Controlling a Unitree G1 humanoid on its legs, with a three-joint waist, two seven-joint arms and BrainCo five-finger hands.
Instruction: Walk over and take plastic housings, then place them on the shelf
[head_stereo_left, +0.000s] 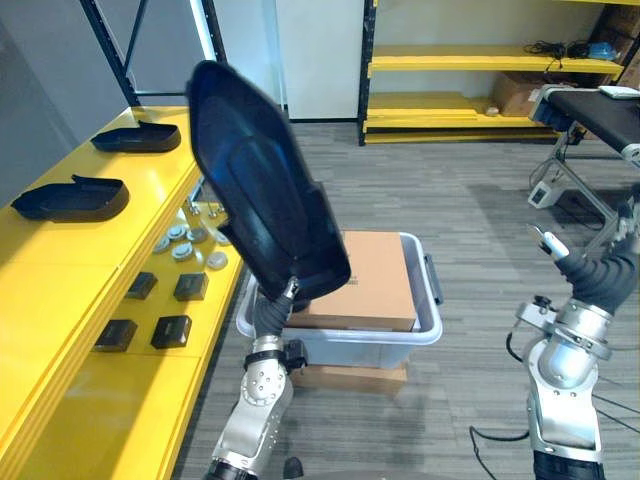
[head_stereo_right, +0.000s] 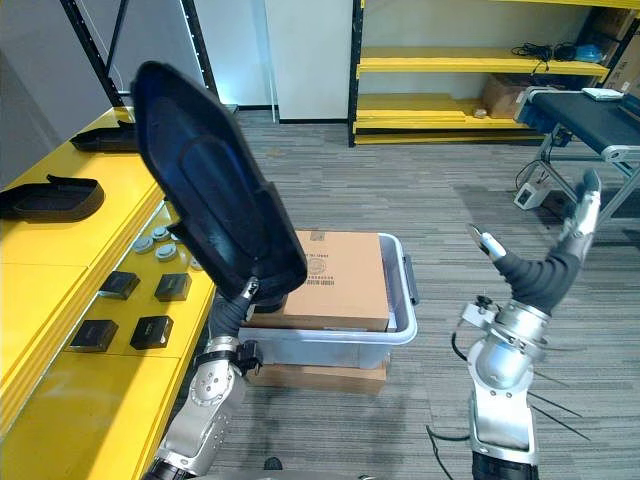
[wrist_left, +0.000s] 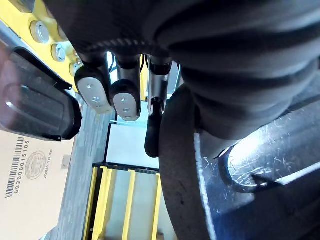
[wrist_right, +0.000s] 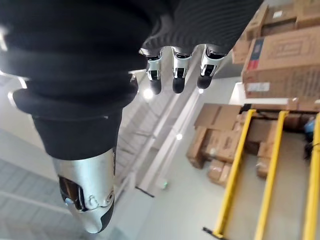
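At the far left runs the yellow shelf. On its upper level lie two black plastic housings, well apart: the nearer housing by the left edge of the head views and the farther housing further back. On the lower level just to the right sit four small black boxes in two pairs, with a cluster of round grey discs behind them. Next comes the held housing, a large black shell raised in the air beside the shelf. It is tilted, with its upper end leaning towards the shelf and its broad glossy face turned to the head camera. The left hand grips it at the lower end. In the left wrist view the fingers lie on one side of the shell's dark rim, clamped on it, and most of the hand is hidden behind the shell in the head views. Behind and to the right stands a pale plastic bin on the grey floor. It holds a cardboard box and rests on a flat carton. At the far right the right hand is lifted clear of everything, holding nothing, its fingers straight and apart from the spread thumb.
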